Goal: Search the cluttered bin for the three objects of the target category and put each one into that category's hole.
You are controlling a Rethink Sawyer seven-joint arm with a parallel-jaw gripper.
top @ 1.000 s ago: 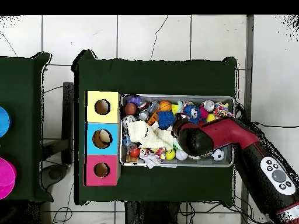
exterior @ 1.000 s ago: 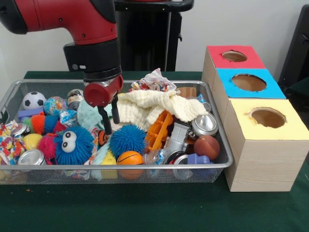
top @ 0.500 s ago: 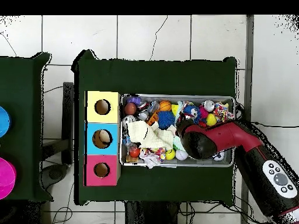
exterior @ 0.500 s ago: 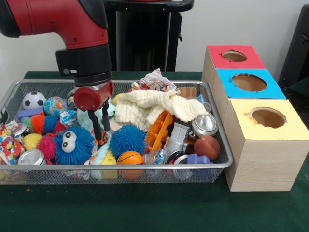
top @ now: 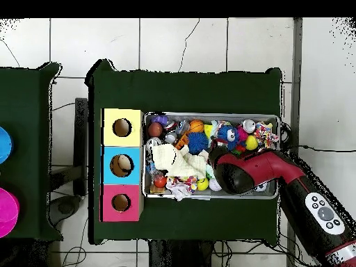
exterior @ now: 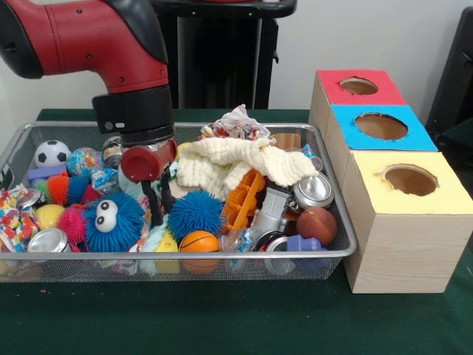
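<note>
My gripper (exterior: pixel 161 213) hangs open inside the wire basket (exterior: pixel 347 235). Its fingertips are low in the clutter, between a blue fuzzy ball with eyes (exterior: pixel 112 220) and a blue spiky ball (exterior: pixel 194 213), and nothing shows held between them. An orange basketball (exterior: pixel 199 242) lies just in front, a brown football (exterior: pixel 316 225) to the right and a soccer ball (exterior: pixel 52 153) at the back left. Three boxes with holes stand beside the basket: red (exterior: pixel 358 86), blue (exterior: pixel 380 126) and yellow (exterior: pixel 410 180). In the overhead view the arm (top: pixel 240 170) hides the gripper.
A cream knit cloth (exterior: pixel 236 163) is draped over the basket's middle, with an orange plastic toy (exterior: pixel 244 198) below it. Metal cans (exterior: pixel 313 190) (exterior: pixel 48 240), small spiky balls (exterior: pixel 72 222) and a wrapper bag (exterior: pixel 236 124) crowd the rest. Green cloth (exterior: pixel 222 318) covers the table.
The gripper swung left from beside the cream cloth, then came slightly back right and sank lower between the two blue balls. Its fingers kept the same gap. The objects stayed put.
</note>
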